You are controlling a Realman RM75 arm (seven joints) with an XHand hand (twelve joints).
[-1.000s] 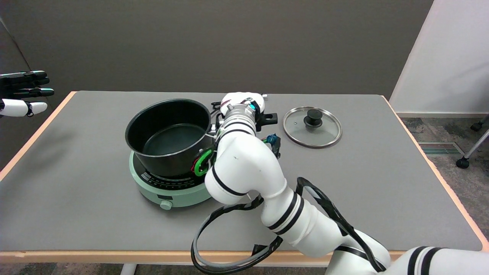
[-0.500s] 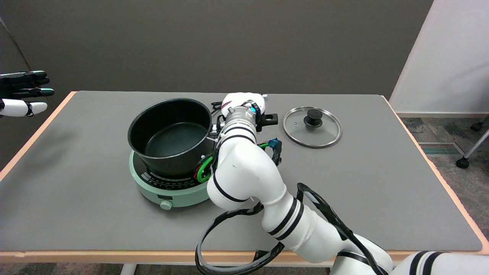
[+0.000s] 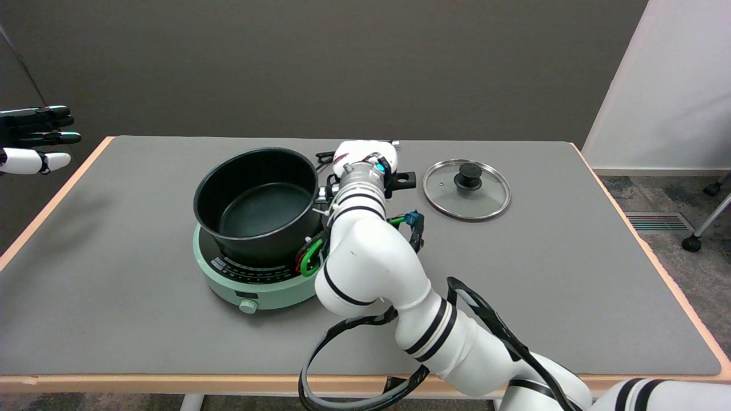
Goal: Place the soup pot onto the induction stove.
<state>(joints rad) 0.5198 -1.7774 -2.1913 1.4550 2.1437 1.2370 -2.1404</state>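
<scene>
A black soup pot (image 3: 258,204) stands on the mint-green induction stove (image 3: 251,279) at the table's middle left. The pot's long black handle (image 3: 402,181) points right. My right hand (image 3: 365,158) is wrapped around that handle just beside the pot's rim, with its white back facing the camera. The forearm hides the fingers and most of the handle, so only the handle's end with its hole sticks out to the right. The pot is empty inside.
A glass lid (image 3: 466,189) with a black knob lies on the grey table (image 3: 548,268) to the right of the handle. The idle left hand (image 3: 33,138) hangs in the air at the upper left. My right arm crosses the table's near right part.
The pot has shifted slightly right and settled lower on the stove. My right hand and forearm moved with it, still holding the handle.
</scene>
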